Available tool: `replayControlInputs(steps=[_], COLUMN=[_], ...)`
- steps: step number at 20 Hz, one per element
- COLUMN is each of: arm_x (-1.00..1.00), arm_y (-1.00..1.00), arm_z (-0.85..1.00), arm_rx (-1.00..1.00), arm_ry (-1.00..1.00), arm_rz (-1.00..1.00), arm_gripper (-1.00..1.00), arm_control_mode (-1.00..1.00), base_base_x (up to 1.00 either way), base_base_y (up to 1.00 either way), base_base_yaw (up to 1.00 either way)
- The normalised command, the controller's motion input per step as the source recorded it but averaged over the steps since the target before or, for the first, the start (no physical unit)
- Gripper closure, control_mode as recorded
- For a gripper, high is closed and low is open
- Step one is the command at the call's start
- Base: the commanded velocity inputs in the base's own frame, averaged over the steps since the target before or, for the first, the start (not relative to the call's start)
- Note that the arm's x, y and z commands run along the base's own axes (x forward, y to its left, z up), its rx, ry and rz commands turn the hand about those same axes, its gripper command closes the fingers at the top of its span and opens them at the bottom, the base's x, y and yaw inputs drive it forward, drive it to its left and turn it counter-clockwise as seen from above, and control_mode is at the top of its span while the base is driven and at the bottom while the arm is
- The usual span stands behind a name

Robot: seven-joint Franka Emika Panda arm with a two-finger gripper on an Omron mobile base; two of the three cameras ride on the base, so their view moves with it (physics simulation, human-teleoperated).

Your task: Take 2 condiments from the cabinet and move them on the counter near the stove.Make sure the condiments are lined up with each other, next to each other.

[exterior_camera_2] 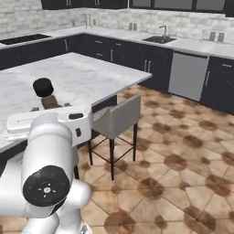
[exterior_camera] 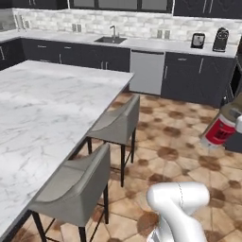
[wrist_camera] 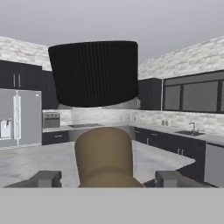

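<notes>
Amber-brown bottle [wrist_camera: 105,157] with black cap [wrist_camera: 94,72] sits between the gripper [wrist_camera: 107,178] finger tips in hand view, neck at 6 o'clock, cap at 12; jaws spread wide around it, contact not clear. Right base view: same cap [exterior_camera_2: 43,86] at 9 o'clock, above the white hand, over the marble counter [exterior_camera_2: 82,75]. Left base view: red-label bottom end [exterior_camera: 220,130] at 3 o'clock, tilted, above the tiled floor [exterior_camera: 175,142]. Two grey stools [exterior_camera: 116,125] beside the counter. Cooktop [exterior_camera_2: 20,39] far at 10 o'clock.
</notes>
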Motion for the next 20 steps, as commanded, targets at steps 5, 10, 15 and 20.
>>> replayControlInputs(steps=[5, 10, 15, 20], arm_x=[0.00, 0.00, 0.00, 0.00], arm_y=[0.00, 0.00, 0.00, 0.00], arm_z=[0.00, 0.00, 0.00, 0.00], arm_rx=[0.00, 0.00, 0.00, 0.00], arm_ry=[0.00, 0.00, 0.00, 0.00], arm_rz=[0.00, 0.00, 0.00, 0.00], arm_gripper=[1.00, 1.00, 1.00, 1.00], arm_control_mode=[1.00, 1.00, 1.00, 1.00], base_base_x=[0.88, 1.00, 0.90, 0.93], base_base_y=[-0.78, -0.79, -0.87, -0.84], base_base_yaw=[0.23, 0.22, 0.22, 0.23])
